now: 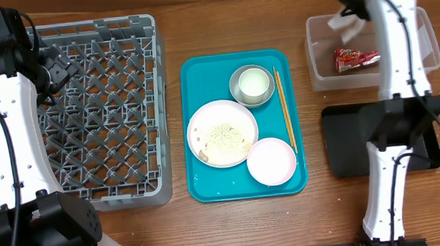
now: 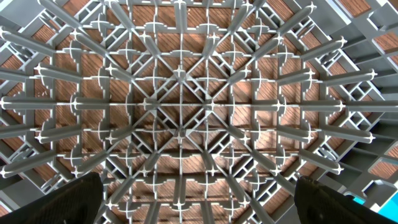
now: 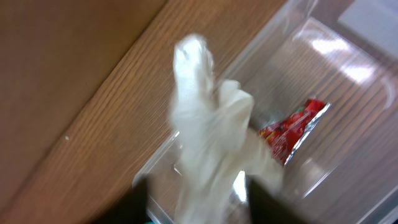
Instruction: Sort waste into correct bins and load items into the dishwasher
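The crumpled white napkin (image 3: 211,130) hangs over the far left corner of the clear tub (image 1: 314,53), and the right wrist view shows it blurred. It sits between the two dark fingers of the right gripper (image 3: 198,199), which stand apart on either side of it. Whether either pad touches the paper cannot be told. Below it, on the tub floor, lies the red snack wrapper (image 3: 292,127), flat and towards the middle of the tub. The tub stands at the far right of the wooden table (image 1: 220,21), and the black tray (image 1: 344,145) lies just on its near side, partly under the right arm.

In the middle of the table is the teal serving tray (image 1: 209,187). On it the white plate (image 1: 200,124) carries a patch of rice grains (image 1: 225,138). The grey-white bowl (image 1: 237,86) is at the far side with the small white cup (image 1: 254,82) inside it. The pink bowl (image 1: 271,161) sits at the near right, just beside the plate. The two chopsticks (image 1: 284,110) lie side by side along the tray's right edge.

The grey dish rack (image 1: 101,109) fills the left of the table. The left gripper (image 2: 202,199) hovers above the rack's far left part with its fingers spread wide and nothing between them; only lattice and wood show below
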Robot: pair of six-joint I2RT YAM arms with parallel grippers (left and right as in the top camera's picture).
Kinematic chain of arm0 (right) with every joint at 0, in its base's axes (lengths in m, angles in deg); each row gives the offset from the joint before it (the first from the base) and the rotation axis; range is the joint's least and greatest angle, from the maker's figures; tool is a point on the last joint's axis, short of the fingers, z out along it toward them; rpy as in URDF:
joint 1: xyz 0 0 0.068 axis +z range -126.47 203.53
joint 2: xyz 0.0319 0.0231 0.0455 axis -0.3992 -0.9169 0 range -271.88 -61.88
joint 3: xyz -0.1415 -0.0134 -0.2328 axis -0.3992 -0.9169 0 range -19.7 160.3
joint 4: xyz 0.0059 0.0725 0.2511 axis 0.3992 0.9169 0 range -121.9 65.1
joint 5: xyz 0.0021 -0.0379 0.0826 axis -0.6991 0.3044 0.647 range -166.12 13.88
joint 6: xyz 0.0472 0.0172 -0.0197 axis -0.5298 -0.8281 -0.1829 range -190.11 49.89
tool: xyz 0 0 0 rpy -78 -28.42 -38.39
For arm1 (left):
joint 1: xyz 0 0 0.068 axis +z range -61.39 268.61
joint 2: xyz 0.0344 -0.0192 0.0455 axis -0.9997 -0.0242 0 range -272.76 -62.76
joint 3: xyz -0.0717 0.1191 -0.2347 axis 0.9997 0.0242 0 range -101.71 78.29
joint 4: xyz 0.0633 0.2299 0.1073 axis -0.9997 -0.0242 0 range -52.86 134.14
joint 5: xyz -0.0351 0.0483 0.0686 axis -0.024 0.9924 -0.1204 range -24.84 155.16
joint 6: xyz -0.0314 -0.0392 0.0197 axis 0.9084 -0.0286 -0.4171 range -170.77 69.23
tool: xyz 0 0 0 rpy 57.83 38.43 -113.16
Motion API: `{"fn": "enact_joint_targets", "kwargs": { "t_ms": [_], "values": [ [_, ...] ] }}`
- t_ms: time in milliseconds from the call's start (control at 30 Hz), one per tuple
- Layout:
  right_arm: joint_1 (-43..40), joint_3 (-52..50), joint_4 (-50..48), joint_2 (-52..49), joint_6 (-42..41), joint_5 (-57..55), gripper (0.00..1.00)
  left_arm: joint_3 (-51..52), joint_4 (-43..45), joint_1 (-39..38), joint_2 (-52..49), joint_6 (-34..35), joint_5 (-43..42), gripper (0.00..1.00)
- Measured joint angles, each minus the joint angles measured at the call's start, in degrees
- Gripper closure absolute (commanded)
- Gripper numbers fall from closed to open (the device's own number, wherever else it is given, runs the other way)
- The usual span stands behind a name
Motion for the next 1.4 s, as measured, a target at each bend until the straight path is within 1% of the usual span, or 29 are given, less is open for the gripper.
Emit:
{"fn": "enact_joint_targets", "kwargs": {
  "t_ms": [33,200,467,633,800,933,1100,1267,1400],
  "values": [
    [-0.81,-0.24,0.0,0.0,-0.17,1.6,0.0,0.0,0.0,0.0,0.0,0.0,0.0,0.0],
    [-2.19,-2.23,2.16,0.02,-0.5,7.45,0.0,0.0,0.0,0.0,0.0,0.02,0.0,0.0],
    [0.0,-2.49,4.22,0.11,4.13,16.5,0.0,0.0,0.0,0.0,0.0,0.0,0.0,0.0],
    [4.33,-2.49,5.84,1.4,10.71,23.39,0.0,0.0,0.0,0.0,0.0,0.02,0.0,0.0],
    [12.66,-2.49,10.19,3.08,20.46,28.2,0.0,0.0,0.0,0.0,0.0,0.0,0.0,0.0],
    [21.03,-3.04,10.25,3.21,24.22,25.46,0.0,0.0,0.0,0.0,0.0,0.0,0.0,0.0],
    [30.29,-7.5,5.53,3.21,26.01,19.52,0.0,0.0,0.0,0.0,0.0,0.02,0.0,0.0],
    [33.59,-8.61,5.33,3.28,24.59,15.21,0.0,0.0,0.0,0.0,0.0,0.0,0.0,0.0],
    [32.44,-5.97,10.14,3.3,21.57,7.32,0.0,0.0,0.0,0.0,0.0,0.0,0.0,0.0]
  ]
}}
